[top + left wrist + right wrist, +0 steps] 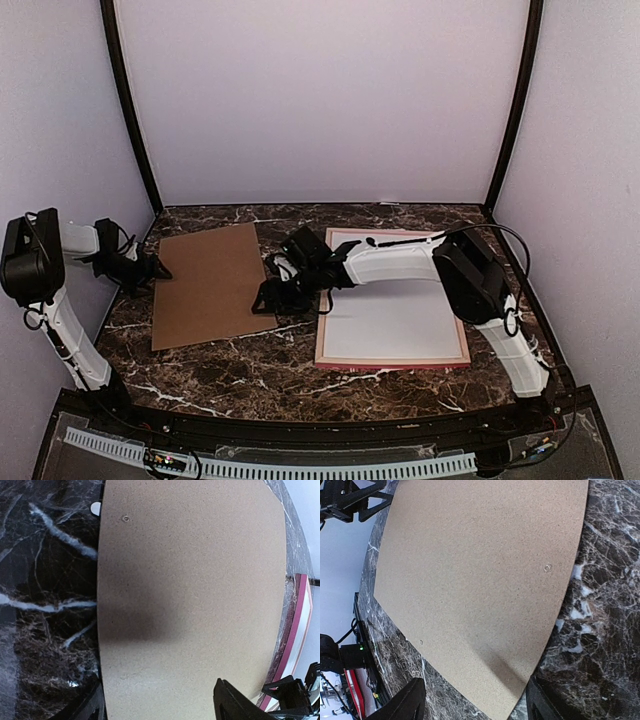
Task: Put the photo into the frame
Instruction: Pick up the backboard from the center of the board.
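Note:
The frame lies flat on the right half of the table, its pink rim around a plain white sheet, the photo, which shows only white. The frame's pink edge also shows in the left wrist view. My right arm reaches left across the frame. My right gripper is open over the near right corner of a brown backing board. At the board's left edge my left gripper stands open, with nothing held between its fingers.
The dark marble table carries the board and the frame side by side with a narrow gap between them. Black corner posts and pale walls close in the back and sides. A black rail runs along the front edge.

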Controlling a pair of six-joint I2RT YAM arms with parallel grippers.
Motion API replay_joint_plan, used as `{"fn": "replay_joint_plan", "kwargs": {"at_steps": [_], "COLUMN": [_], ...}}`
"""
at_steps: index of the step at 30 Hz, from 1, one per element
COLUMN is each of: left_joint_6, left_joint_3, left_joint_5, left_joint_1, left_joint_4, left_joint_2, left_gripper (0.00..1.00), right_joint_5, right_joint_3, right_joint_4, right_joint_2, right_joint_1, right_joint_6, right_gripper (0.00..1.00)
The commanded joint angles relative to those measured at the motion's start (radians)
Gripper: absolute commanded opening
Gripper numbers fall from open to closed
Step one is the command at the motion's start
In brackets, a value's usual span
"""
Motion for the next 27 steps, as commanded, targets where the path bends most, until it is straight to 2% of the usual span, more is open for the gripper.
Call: {"fn": "replay_joint_plan", "kwargs": {"at_steps": [1, 19, 27], "left_joint_6": [-0.027, -0.112, -0.141], "left_joint_3": [-0.047, -0.158, -0.163], "left_joint_5": [0.174, 0.412, 0.432], "left_joint_1": [-0.033, -0.067, -0.099], "left_joint_4": [-0.02, 0.143, 0.14], "left_joint_2": [-0.048, -0.241, -0.327], "left_gripper": [0.77, 0.63, 0.55], "right_joint_5": [0.006, -0.103, -0.159], "right_joint_3": [-0.048, -0.142, -0.175], "right_joint_4": [0.015, 0.019, 0.025], "right_joint_2": [-0.019, -0.065, -0.069], "right_joint_1": [-0.004, -0.031, -0.041], "right_joint_6": [-0.012, -0.127, -0.173], "right_gripper": [0.7, 0.68, 0.67]}}
